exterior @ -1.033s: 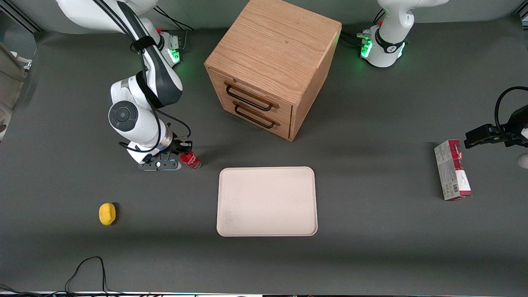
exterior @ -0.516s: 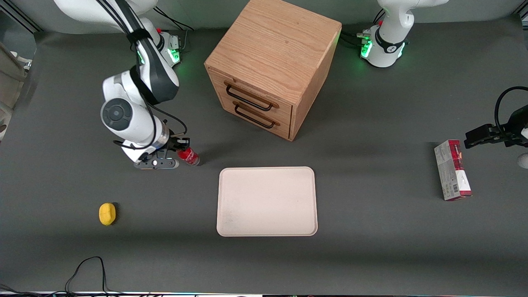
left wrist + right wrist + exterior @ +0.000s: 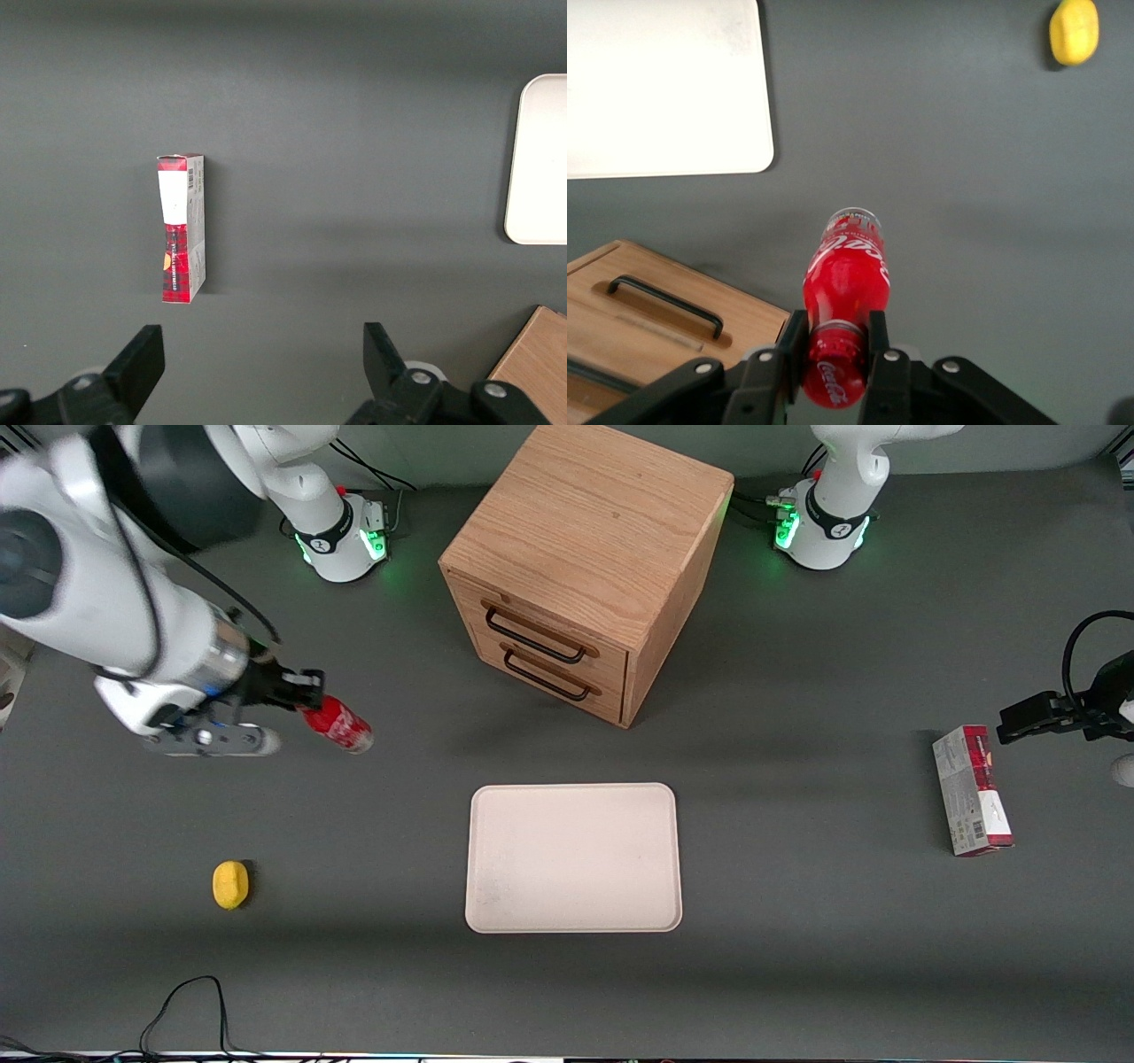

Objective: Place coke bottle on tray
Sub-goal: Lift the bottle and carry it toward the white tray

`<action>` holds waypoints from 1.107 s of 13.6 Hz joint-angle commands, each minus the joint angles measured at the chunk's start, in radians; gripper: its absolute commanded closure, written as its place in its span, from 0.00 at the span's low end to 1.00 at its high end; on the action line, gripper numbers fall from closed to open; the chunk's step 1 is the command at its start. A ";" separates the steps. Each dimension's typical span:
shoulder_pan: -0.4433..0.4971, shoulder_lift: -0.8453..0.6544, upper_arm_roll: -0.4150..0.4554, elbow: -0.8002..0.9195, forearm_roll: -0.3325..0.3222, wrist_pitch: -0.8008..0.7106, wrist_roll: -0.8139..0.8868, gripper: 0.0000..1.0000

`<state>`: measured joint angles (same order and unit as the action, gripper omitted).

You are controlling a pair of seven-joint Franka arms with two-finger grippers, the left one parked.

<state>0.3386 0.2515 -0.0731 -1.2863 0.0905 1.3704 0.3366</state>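
My gripper [image 3: 304,701] is shut on the red cap end of the coke bottle [image 3: 341,725] and holds it high above the table, toward the working arm's end. In the right wrist view the black fingers [image 3: 876,343] clamp the bottle [image 3: 847,276] at the cap, its clear base pointing down at the table. The cream-white tray [image 3: 573,857] lies flat on the grey table, nearer the front camera than the wooden drawer cabinet [image 3: 585,558]; its corner also shows in the right wrist view [image 3: 664,84].
A yellow lemon [image 3: 230,885] lies on the table near the working arm's end. A red-and-white carton [image 3: 972,790] lies toward the parked arm's end. A black cable [image 3: 190,1001] loops at the table's front edge.
My gripper has lifted the coke bottle off the table and risen sharply, shifting toward the working arm's end; the arm now looms large in the front view.
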 commanded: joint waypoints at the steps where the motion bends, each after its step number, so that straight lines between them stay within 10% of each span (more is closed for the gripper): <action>1: -0.036 0.190 -0.002 0.304 0.047 -0.140 0.001 1.00; 15: 0.048 0.643 0.118 0.429 -0.012 0.478 0.392 1.00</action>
<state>0.3852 0.8498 0.0476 -0.9242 0.1008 1.8234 0.7005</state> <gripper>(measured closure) 0.687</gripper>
